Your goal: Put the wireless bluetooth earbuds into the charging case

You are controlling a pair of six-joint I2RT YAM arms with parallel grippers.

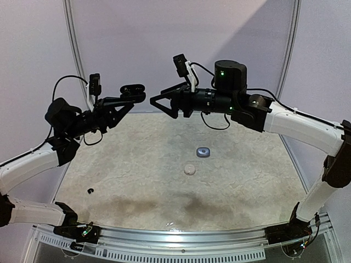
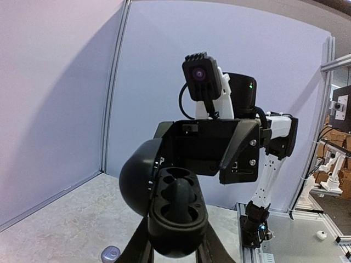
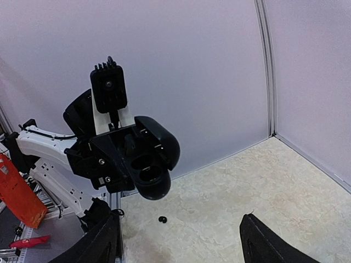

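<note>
You had the black charging case (image 1: 133, 90) lid-open, clamped in the left pincer (image 1: 126, 99) high above the counter (image 1: 247, 181); I could not tell whether its wells held anything. The right pincer (image 1: 158, 102) stood apart and empty, facing the case from just beside it. One black earbud (image 1: 90, 190) lay on the counter well below the left pincer, so by my judgement it was not yet inserted.

Soft even light, lilac cast. Diagonal shadow on back wall (image 1: 164, 33), dark patches on tabletop (image 1: 137, 181). Wrist views fisheye-bent.
</note>
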